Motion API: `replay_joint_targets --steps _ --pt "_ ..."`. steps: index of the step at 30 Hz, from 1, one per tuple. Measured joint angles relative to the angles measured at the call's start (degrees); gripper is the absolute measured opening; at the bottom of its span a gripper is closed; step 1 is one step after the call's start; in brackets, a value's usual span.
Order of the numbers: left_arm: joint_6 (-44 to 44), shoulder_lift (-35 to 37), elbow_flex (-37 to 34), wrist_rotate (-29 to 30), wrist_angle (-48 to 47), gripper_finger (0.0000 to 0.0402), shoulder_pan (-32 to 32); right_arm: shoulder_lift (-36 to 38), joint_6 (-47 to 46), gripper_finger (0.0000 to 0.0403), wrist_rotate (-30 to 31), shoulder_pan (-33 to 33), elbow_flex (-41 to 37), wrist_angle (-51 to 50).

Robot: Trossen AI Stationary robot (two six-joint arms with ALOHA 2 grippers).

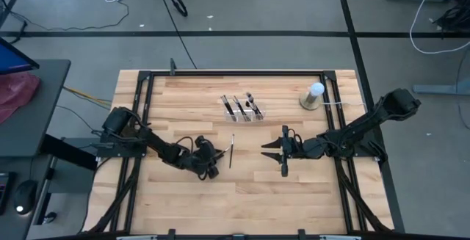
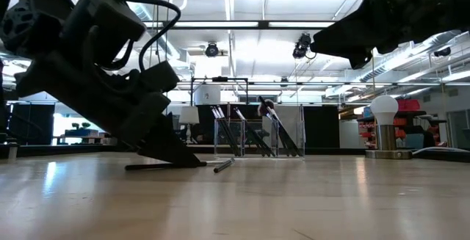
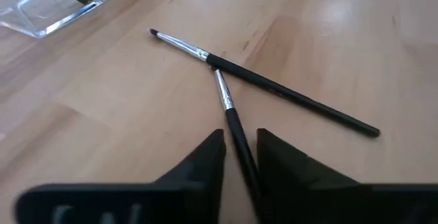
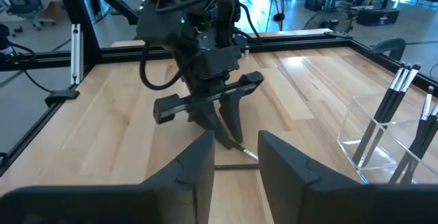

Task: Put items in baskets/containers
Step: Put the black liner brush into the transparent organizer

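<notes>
The left end effector (image 3: 239,157) is down on the light wooden desk (image 1: 183,203), its dark fingers (image 3: 202,161) straddling the handle of a thin black silver-ferruled makeup brush (image 3: 231,120) but not yet clamped on it. A second, similar brush (image 3: 267,85) lies across its tip (the two form a T). The clear plastic organiser tray (image 1: 244,110), already holding several brushes, stands further back. The right end effector (image 1: 284,150) hovers nearby, partly parted and holding nothing.

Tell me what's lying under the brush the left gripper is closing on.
Its silver tip lies against a second brush, touching it. Bare wooden table lies beneath. The left gripper hides the handle's rear.
</notes>
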State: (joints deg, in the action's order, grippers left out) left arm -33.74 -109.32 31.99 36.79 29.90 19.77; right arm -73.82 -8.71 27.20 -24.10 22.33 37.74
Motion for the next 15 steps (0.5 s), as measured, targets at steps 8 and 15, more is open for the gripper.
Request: replay_joint_targets --steps 8,15 --pt "0.0 0.0 0.0 0.8 -1.0 0.0016 0.0 0.0 0.0 0.0113 0.0 0.0 0.0 0.0" --pt "0.1 0.9 0.0 2.8 -1.9 0.0025 0.0 0.0 0.0 0.0113 0.0 0.0 0.0 0.0"
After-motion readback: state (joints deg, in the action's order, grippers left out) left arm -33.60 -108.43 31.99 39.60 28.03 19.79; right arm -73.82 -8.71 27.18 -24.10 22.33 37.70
